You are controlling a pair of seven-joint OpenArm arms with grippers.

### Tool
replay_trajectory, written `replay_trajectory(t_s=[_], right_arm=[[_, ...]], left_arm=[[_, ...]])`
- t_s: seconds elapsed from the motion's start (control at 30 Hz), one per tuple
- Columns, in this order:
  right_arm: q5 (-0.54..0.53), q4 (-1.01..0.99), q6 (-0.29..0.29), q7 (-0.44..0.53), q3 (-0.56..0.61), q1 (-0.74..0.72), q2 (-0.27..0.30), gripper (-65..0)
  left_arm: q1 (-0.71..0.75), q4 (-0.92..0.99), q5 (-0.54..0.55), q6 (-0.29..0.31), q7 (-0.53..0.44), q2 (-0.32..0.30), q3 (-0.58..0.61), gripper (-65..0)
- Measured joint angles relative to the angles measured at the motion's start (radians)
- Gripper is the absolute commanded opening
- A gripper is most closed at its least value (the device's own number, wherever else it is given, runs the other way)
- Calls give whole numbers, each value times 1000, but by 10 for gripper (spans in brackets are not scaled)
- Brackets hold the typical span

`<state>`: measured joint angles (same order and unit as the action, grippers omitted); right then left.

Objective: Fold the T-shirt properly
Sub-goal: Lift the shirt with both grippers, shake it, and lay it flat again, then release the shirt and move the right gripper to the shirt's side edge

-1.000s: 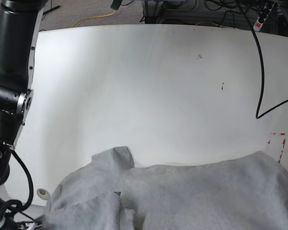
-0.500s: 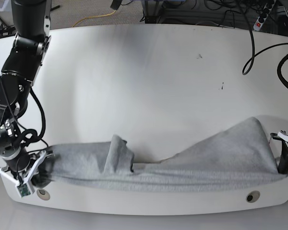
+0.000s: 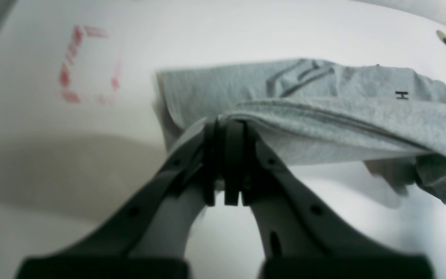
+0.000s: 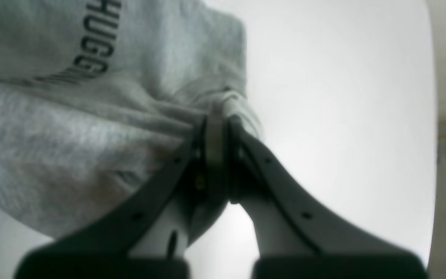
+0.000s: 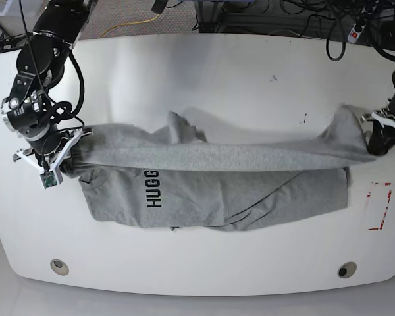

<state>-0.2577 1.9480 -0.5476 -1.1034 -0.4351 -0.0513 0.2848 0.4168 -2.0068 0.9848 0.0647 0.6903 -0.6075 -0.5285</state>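
Left jaws (image 3: 225, 128): closed on one end of the shirt (image 5: 214, 194).
Right jaws (image 4: 223, 120): closed on its other end.
Shirt: its near part lies on the bench (image 5: 217, 263); the part I hold stretches between my jaws.
Near edge: open bench in front.
Far side: open bench behind.
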Motion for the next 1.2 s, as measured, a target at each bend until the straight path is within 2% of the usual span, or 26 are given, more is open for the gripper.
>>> replay_trajectory(t_s=[0.1,0.27,0.37,0.43,0.6,0.8,0.87,0.93,1.07,1.13,1.2], right_arm=[[-6,1,-28,8,-63,47,-31,-650],[7,0,-28,2,-83,130,-58,-650],[11,1,-27,0,-84,180,-64,-650],[11,1,-27,2,-106,208,-87,-650],[18,0,-65,2,-143,255,-113,-650],[6,-2,-72,2,-148,310,-113,-648],[-2,-3,-74,3,-147,322,-114,-574],[-3,-3,-74,3,-153,328,-114,-477],[29,-3,-69,0,-165,329,-109,-206],[28,-3,-63,2,-166,330,-112,-120],[28,-3,-63,3,-174,328,-136,-94]], left_arm=[[73,2,-3,-2,20,56,-2,-650],[148,5,-20,27,12,118,-4,-650],[195,6,-84,43,5,170,-5,-650],[225,8,-135,51,13,206,-3,-650],[279,11,-259,128,6,268,-8,-650],[297,14,-440,280,5,362,-96,-650],[295,14,-485,337,1,390,-133,-628],[292,14,-540,385,1,418,-149,-568],[290,18,-615,417,1,449,-154,-324],[290,18,-634,416,1,448,-154,-226],[289,18,-636,417,1,449,-154,-175]])
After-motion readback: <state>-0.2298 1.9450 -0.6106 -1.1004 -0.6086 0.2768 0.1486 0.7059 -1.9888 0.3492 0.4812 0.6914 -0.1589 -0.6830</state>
